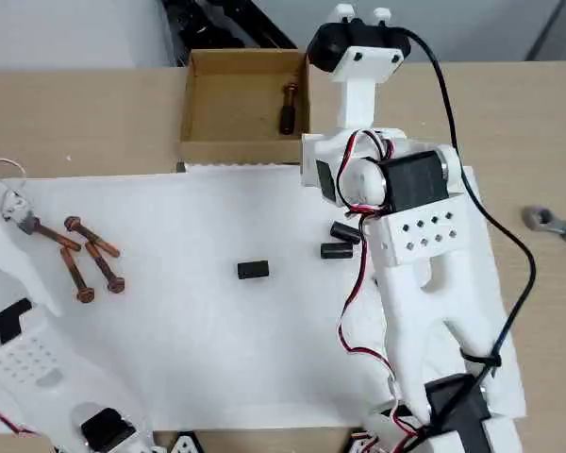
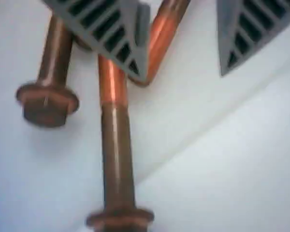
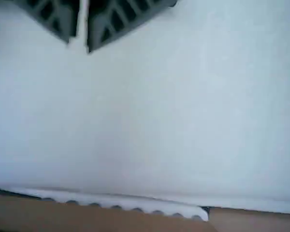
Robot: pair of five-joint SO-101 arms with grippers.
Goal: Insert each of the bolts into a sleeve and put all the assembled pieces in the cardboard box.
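Bolt pickup: left fingers [image 2: 116,34] spread over a bolt [image 2: 162,34]; right fingers [image 3: 116,19] pressed together. Next I close on its shank.

Copper-brown bolts [image 1: 94,239] at nine o'clock and black sleeves [image 1: 253,270] lie on a white sheet [image 1: 198,359]. The cardboard box [image 1: 236,151] at twelve o'clock is tan, the table [image 1: 75,113] pale wood, and the left gripper [image 2: 182,76] grey and slatted.
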